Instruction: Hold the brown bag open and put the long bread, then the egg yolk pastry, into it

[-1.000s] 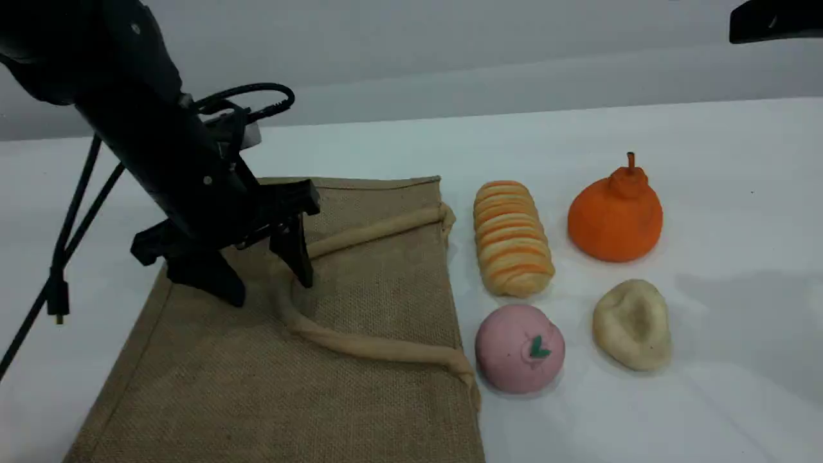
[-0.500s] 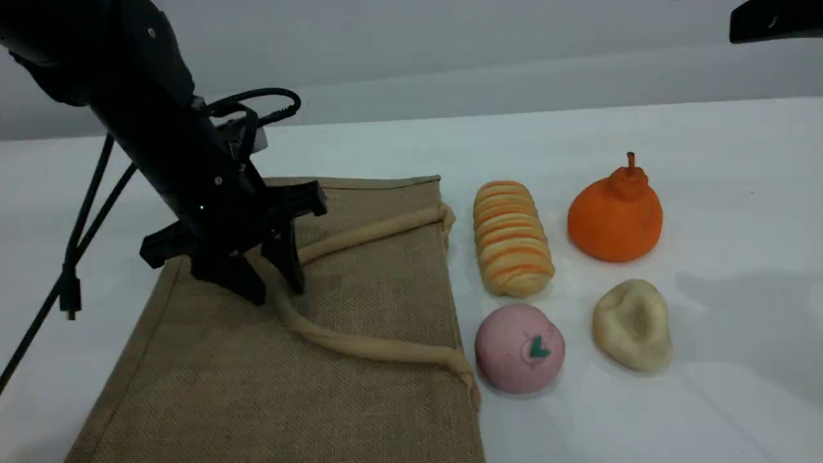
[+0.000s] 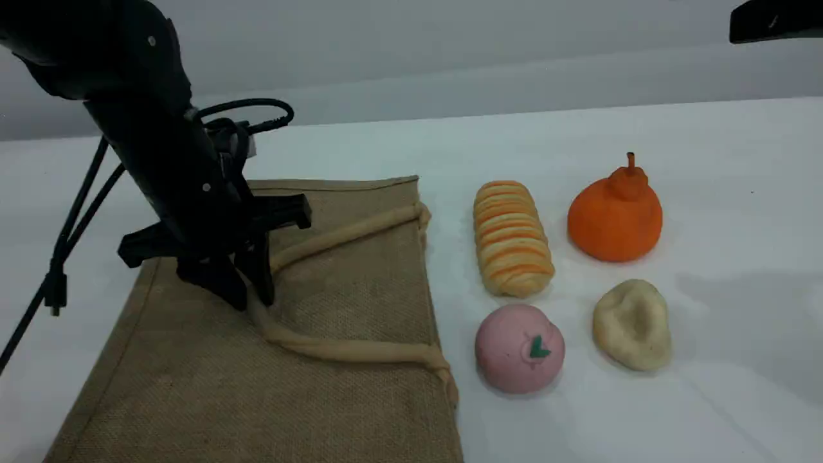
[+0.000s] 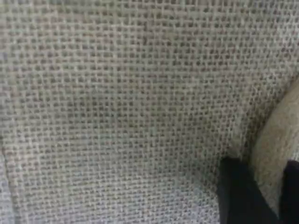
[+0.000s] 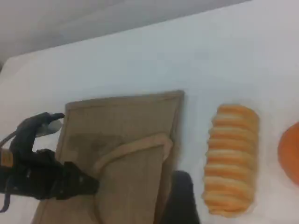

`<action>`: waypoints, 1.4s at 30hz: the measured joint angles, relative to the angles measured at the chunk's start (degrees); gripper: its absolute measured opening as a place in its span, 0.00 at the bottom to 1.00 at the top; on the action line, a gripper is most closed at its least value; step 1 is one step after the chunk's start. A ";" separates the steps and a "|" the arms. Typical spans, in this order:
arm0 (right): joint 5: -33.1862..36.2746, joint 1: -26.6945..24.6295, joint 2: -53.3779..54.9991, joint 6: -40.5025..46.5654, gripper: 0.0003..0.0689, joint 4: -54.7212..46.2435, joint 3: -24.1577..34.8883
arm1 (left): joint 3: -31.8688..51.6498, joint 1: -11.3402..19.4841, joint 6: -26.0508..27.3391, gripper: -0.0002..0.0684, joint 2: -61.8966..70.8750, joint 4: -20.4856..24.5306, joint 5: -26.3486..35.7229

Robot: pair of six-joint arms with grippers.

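The brown bag (image 3: 334, 386) lies flat on the table's left half, its beige handle (image 3: 347, 350) looping across the top face. My left gripper (image 3: 252, 292) stands on the bag with its fingers pinched on the handle's bend. The left wrist view shows the handle (image 4: 275, 149) squeezed between two black fingertips (image 4: 238, 196). The striped long bread (image 3: 511, 238) lies just right of the bag. The egg yolk pastry (image 3: 633, 325), pale and dented, sits further right and nearer. Only a dark piece of my right arm (image 3: 771, 20) shows at the top right. Its fingertip (image 5: 180, 198) hangs high above the table and holds nothing.
A pink ball with a green leaf mark (image 3: 519, 347) rests between the bag's edge and the pastry. An orange pear-shaped fruit (image 3: 615, 215) stands behind the pastry. Black cables (image 3: 64, 238) hang from my left arm over the table's left side.
My left gripper has closed from wide open onto the handle and drawn back to the left. The bag has slid a little left with it. The right arm and the foods have not moved.
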 joint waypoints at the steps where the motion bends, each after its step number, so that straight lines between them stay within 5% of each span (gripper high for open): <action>1: 0.00 0.00 0.00 0.00 0.74 0.00 0.00 | -0.08 0.00 -0.12 0.30 0.00 0.27 0.00; 8: 0.00 0.00 0.00 0.00 0.74 0.00 0.00 | -4.51 0.00 1.95 0.14 0.00 0.65 4.04; 17: -0.04 0.00 0.00 0.00 0.74 0.00 0.00 | -19.48 0.18 12.38 0.14 -3.03 0.93 20.07; 25: -0.56 0.00 0.00 0.00 0.74 0.00 0.00 | -33.81 0.30 25.32 0.14 -8.12 5.63 36.63; 36: -0.63 0.00 0.00 0.00 0.74 0.00 0.00 | -46.02 0.34 40.48 0.14 -15.32 5.03 37.31; 42: -1.00 0.00 1.50 -2.63 0.74 1.59 0.00 | -45.96 0.29 49.26 0.14 -16.84 -0.88 37.31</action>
